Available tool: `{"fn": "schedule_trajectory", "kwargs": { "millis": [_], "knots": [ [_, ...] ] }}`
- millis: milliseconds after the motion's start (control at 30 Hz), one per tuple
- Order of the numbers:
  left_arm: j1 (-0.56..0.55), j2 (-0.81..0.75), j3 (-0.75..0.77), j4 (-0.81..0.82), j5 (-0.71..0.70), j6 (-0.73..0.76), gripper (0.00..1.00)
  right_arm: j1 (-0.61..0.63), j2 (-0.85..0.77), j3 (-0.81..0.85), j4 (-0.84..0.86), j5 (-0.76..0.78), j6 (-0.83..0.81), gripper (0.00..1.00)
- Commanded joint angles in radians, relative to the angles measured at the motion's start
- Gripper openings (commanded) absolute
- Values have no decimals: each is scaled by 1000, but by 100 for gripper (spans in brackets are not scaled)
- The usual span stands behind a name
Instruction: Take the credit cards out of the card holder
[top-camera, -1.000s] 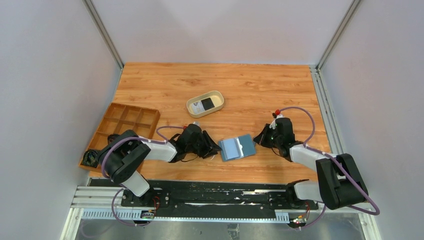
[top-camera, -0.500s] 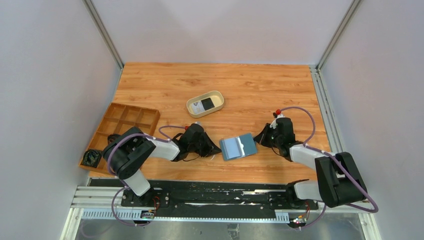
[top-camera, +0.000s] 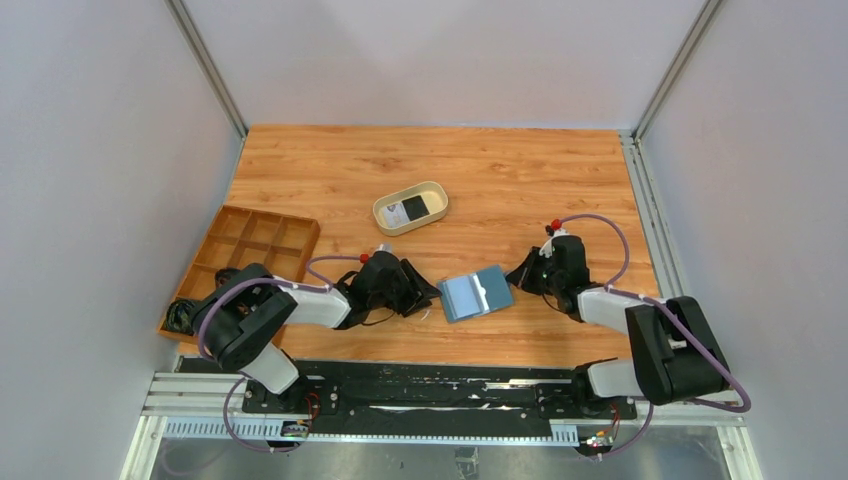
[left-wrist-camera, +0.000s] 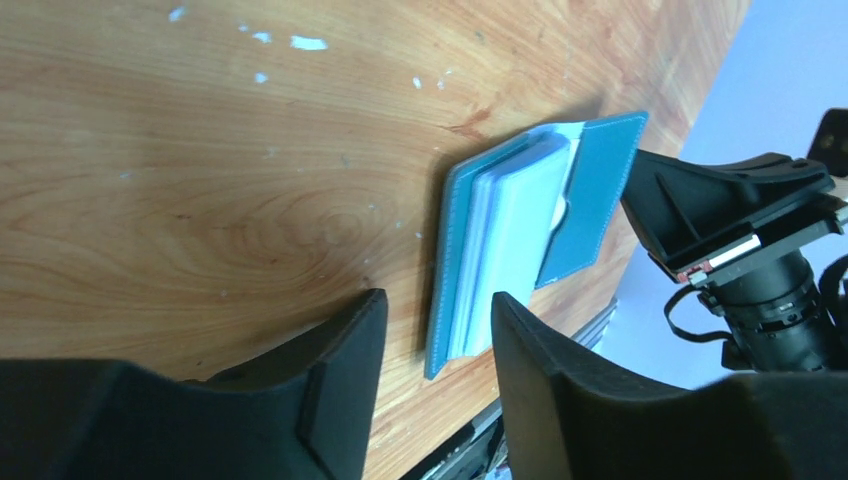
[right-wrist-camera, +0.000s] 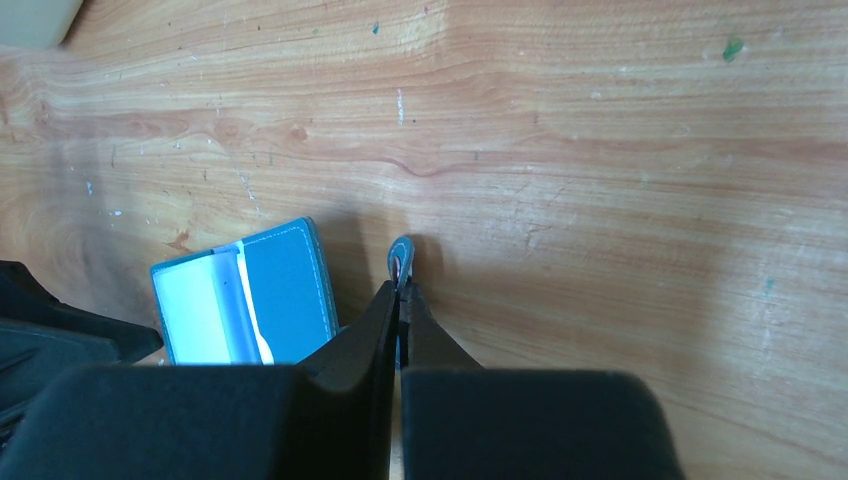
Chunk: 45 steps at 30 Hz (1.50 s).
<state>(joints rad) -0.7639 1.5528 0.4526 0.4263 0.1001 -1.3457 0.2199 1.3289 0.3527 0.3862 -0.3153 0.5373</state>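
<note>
Pinching the snap tab (right-wrist-camera: 402, 252) of the card holder (right-wrist-camera: 285, 290), right gripper (right-wrist-camera: 401, 287) closed; left gripper (left-wrist-camera: 437, 305) part-open, empty, just beside it.

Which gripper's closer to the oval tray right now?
Left. The left gripper sits just near-right of the tray, beside the card holder; the right gripper is farther right, across the holder, pinching its tab.

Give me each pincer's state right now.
Left pincer: open, holding nothing.
Right pincer: shut on the snap tab of the card holder.
</note>
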Motion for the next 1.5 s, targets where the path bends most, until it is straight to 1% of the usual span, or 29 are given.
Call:
{"fn": "schedule_trajectory", "kwargs": {
  "millis": [0, 100, 200, 367, 667, 833, 1167, 1467],
  "knots": [
    [-7, 27, -15, -33, -41, 8, 56, -16, 28, -25, 17, -15, 11, 0],
    [-8, 61, -9, -9, -22, 2, 58, -17, 33, -25, 22, -16, 15, 0],
    [-11, 82, -8, 6, -12, -6, 54, -19, 33, -25, 21, -16, 13, 0],
    [-14, 120, -10, 44, 4, -22, 44, -22, 41, -27, 27, -19, 14, 0],
    [-25, 198, 33, 85, 36, -23, 43, -27, 66, -27, 46, -31, 18, 0],
    [-25, 172, 10, 92, 14, -30, 35, -32, 65, -29, 46, -31, 17, 0],
    [-23, 138, -12, 91, -10, -38, 35, -39, 89, -34, 70, -47, 23, 0],
    [-23, 76, -52, 91, -64, -52, 35, -43, 97, -38, 88, -58, 29, 0]
  ]
}}
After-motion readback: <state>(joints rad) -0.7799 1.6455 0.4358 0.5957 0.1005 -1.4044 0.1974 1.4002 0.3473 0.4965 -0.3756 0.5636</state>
